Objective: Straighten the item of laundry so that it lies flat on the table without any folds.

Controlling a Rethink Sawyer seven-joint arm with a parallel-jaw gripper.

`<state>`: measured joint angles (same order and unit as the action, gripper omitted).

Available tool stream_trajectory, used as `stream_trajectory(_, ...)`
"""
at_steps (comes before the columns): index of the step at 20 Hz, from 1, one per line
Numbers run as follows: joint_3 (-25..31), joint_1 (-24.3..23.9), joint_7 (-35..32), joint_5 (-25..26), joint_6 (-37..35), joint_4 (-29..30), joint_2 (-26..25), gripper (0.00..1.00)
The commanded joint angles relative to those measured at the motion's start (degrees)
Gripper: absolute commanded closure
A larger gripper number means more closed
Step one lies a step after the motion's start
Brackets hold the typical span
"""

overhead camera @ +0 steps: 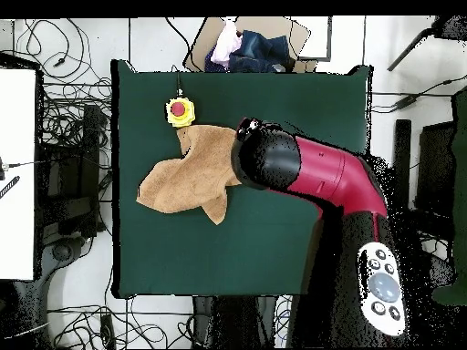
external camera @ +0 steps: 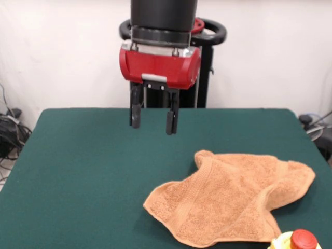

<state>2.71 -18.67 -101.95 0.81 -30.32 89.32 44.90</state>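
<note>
The item of laundry is an orange-tan terry towel lying crumpled on the green table, at the right front in the front view. Its corners are drawn in and an edge is folded over, so its outline is irregular. In the overhead view the towel lies left of the arm, which covers its right part. My gripper hangs above the table, up and to the left of the towel, open with nothing between its dark fingers. In the overhead view the arm hides the gripper.
A yellow object with a red top stands at the towel's front right corner, also seen from overhead as the red-topped object. A box of clothes sits beyond the table's near edge. Cables lie on the floor around the table.
</note>
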Motion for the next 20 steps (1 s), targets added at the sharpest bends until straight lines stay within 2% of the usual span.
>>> stream_trajectory(1,3.41,-0.5,-4.99,0.92,3.25,2.17,-4.08,0.0)
stream_trajectory(9,3.53,-0.15,-5.94,0.72,6.05,1.97,-5.88,0.0)
stream_trajectory(20,2.8,0.42,-6.19,0.32,5.38,1.3,-6.2,0.0)
